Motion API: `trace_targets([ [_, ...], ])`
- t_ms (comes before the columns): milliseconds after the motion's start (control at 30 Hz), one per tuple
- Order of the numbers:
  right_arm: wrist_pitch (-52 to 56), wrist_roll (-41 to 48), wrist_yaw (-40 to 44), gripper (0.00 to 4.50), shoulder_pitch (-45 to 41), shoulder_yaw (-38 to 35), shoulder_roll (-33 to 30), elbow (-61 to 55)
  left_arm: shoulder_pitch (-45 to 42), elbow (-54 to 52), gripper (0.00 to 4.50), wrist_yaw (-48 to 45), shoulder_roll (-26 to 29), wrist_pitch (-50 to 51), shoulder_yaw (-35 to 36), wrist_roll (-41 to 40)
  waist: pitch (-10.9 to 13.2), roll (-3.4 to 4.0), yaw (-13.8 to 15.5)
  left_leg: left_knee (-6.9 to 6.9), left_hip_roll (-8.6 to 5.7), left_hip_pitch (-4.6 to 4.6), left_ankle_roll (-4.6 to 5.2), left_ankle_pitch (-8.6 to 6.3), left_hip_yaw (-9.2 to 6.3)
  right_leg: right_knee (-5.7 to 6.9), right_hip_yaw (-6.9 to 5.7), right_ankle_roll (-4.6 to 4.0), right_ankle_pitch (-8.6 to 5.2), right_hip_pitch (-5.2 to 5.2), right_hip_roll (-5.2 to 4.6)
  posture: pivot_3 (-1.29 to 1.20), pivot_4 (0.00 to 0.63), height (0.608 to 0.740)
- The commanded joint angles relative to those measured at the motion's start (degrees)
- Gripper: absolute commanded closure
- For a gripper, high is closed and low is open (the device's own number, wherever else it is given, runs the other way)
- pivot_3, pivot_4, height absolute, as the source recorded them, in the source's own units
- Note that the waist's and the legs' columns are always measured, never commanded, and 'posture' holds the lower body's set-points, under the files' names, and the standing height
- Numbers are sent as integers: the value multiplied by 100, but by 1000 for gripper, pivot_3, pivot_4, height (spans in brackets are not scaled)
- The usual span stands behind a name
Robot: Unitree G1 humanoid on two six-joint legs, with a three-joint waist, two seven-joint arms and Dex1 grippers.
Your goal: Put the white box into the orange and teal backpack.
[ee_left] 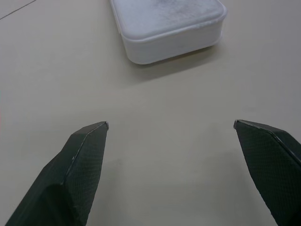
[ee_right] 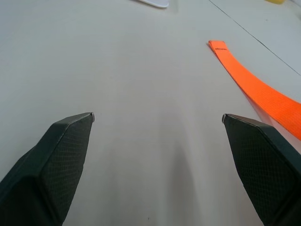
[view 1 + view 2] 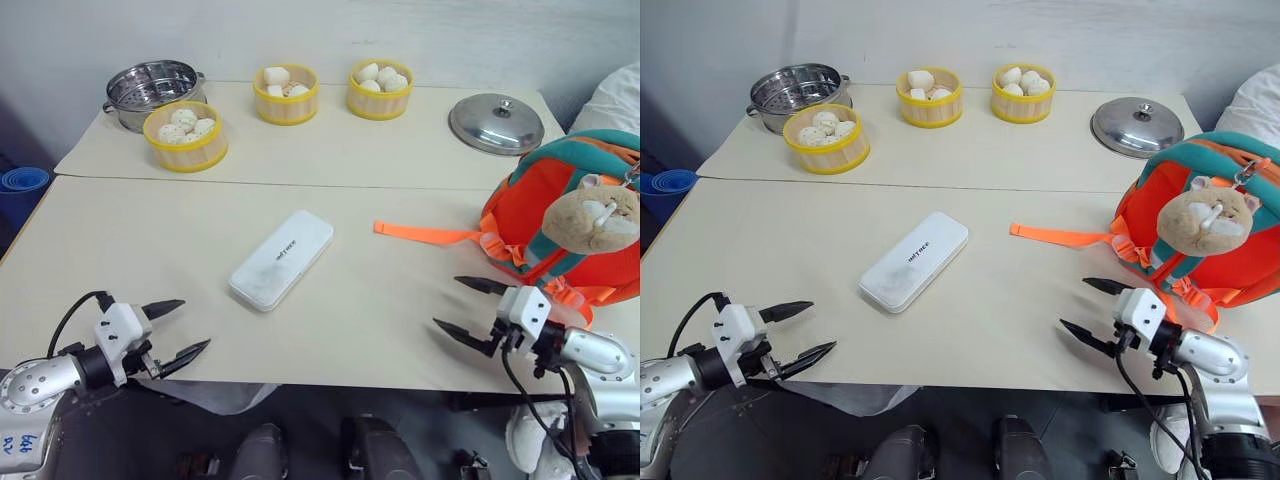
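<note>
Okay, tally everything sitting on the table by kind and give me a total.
Yellow steamer baskets: 3
Metal pot: 1
Metal lid: 1
White box: 1
Backpack: 1
Total: 7

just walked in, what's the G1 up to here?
Nothing is held yet. The flat white plastic box lies alone mid-table, between the two arms. The left gripper and the right gripper hang open over the near edge of the beige table, both short of the box. The small orange and teal backpack with its tan plush hamster toy stands at the table's right side, one orange webbing strap trailing toward the box.
</note>
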Motion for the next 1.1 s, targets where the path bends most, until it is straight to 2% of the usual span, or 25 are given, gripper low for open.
trace_targets([
  [33, 81, 160, 84, 21, -144, 12, -29, -109, -47, -262, 0, 90, 20, 94, 76, -87, 0, 0, 1, 0, 0, 0, 0, 0, 0, 0, 0, 0, 0, 0, 0, 0, 150, 740],
  [167, 1659, 662, -140, 21, -483, 335, -39, -1277, -101, -530, 0, 154, 103, 728, 172, -400, 0, 0, -28, 2, 1, 0, 0, 1, -1, 8, -1, 1, 0, -1, 0, 0, 150, 740],
  [233, 2515, 580, -471, 398, -865, 613, -75, -1839, 8, -772, 0, 217, 130, 1032, 267, -537, 0, 0, -81, 2, 3, 0, -2, 1, -1, 14, 0, 0, 0, -6, 1, 0, 150, 740],
  [300, 3629, 247, -811, 958, -1584, 1135, -128, -2331, 133, -1134, 399, 685, -15, 1764, 498, -865, 0, 0, -126, 3, 3, -2, -4, 2, -2, 20, 0, 0, 0, -11, 1, 0, 150, 740],
  [333, 4220, -36, -1232, 1252, -2160, 1406, 74, -2377, 205, -1368, 571, 976, -184, 2025, 604, -1028, 1, 2, -184, 2, 3, -2, -6, 2, -3, 22, 0, -1, -1, -11, 0, 0, 150, 740],
  [367, 4748, -256, -1672, 1757, -2702, 1614, 342, -2303, 290, -1623, 970, 1258, -320, 2427, 673, -1281, 1, 2, -180, 4, 3, -2, -7, 2, 4, 31, 5, -1, -1, -21, -2, 0, 150, 740],
  [467, 5183, -824, -2086, 2752, -3869, 2248, 977, -1544, 446, -2101, 1868, 1786, -517, 3106, 539, -1346, 1, 1, -175, 4, 3, -8, -20, 5, 0, 44, 0, -9, -5, -38, 0, 0, 150, 740],
  [533, 5078, -1257, -2255, 3399, -4481, 2659, 1407, -571, 390, -2264, 2476, 2131, -690, 3333, 350, -1273, -3, -6, -147, 0, 4, -11, -34, 9, -2, 52, -5, -17, -10, -47, 2, 0, 150, 740],
  [633, 4513, -1619, -2416, 4357, -5121, 2891, 1965, 993, 141, -2321, 3377, 2524, -889, 3524, 97, -1145, -7, -12, -101, 12, 1, -23, -36, 13, -2, 53, -10, -18, -10, -50, 1, 0, 150, 740],
  [667, 4317, -1680, -2450, 4500, -5340, 2895, 2154, 1482, 45, -2297, 3695, 2658, -971, 3543, 64, -1096, -7, -13, -90, 21, -4, -31, -32, 14, -1, 53, -10, -14, -8, -50, -2, 0, 150, 740],
  [767, 3568, -1920, -2573, 4500, -5911, 2900, 2590, 2939, -268, -2161, 4479, 2879, -1184, 3625, -27, -1128, -7, -14, -126, 33, -18, -43, -24, 17, 4, 55, -3, -1, -1, -56, -11, 0, 150, 740],
  [900, 2760, -2237, -2933, 4500, -6457, 2835, 2931, 4565, -424, -2180, 4479, 2787, -1228, 3734, -345, -1141, -7, -14, -177, 33, -20, -45, -26, 17, 7, 67, -1, 0, 0, -66, -11, 0, 150, 740],
  [1000, 2334, -2355, -2995, 4500, -6687, 2764, 3093, 5268, -499, -2154, 4479, 2849, -1270, 3730, -408, -1098, -7, -14, -198, 30, -16, -49, -33, 21, 14, 71, 6, -1, -1, -79, -7, 0, 150, 740],
  [1100, 2110, -2312, -2718, 4500, -6830, 2636, 3259, 5663, -607, -2042, 4479, 2851, -1285, 3686, -482, -1021, -7, -14, -216, 29, -14, -53, -36, 23, 16, 73, 7, -1, -1, -84, -5, 0, 150, 740],
])
